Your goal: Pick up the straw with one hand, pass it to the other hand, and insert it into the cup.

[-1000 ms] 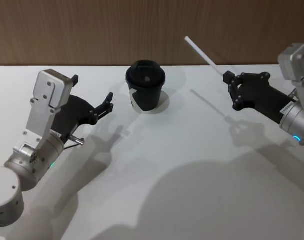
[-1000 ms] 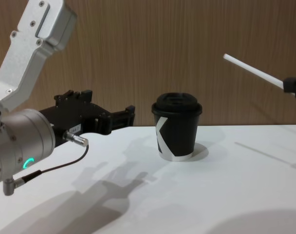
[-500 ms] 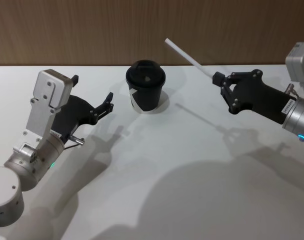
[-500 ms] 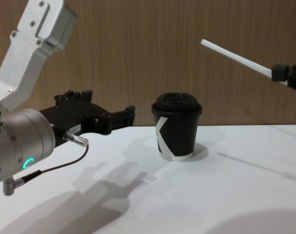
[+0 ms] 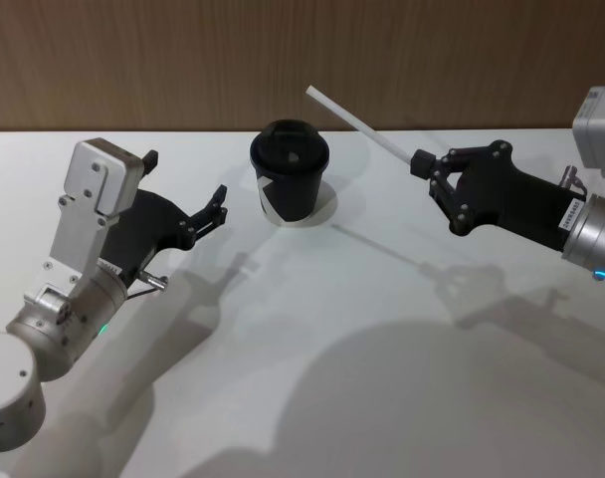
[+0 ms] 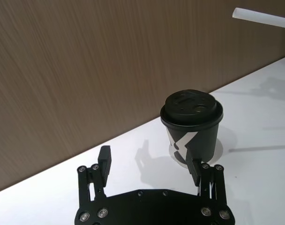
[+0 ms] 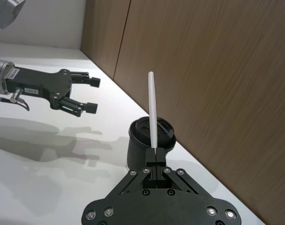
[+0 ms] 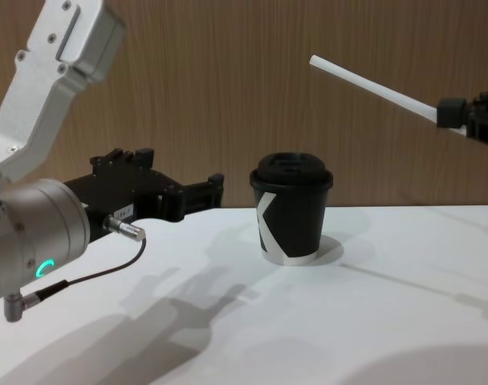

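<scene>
The black cup [image 5: 290,185] with its black lid stands upright at the table's back middle. The white straw [image 5: 360,123] hangs tilted in the air to the cup's right, its free end pointing up and back over the cup's right side. My right gripper [image 5: 420,161] is shut on the straw's lower end. In the right wrist view the straw [image 7: 153,112] rises from the shut right gripper [image 7: 155,155] in front of the cup [image 7: 138,143]. My left gripper [image 5: 186,181] stands open left of the cup, nothing between its fingers [image 6: 105,160]. The cup [image 6: 191,125] sits just beyond them.
A white table [image 5: 312,329] carries the cup, with a wooden wall [image 5: 183,60] right behind it. A thin black cable [image 8: 91,277] loops under my left wrist. Arm shadows fall across the table's near half.
My right gripper has carried the straw leftward toward the cup, and the straw's free end now sits nearer the lid. The left arm has not moved.
</scene>
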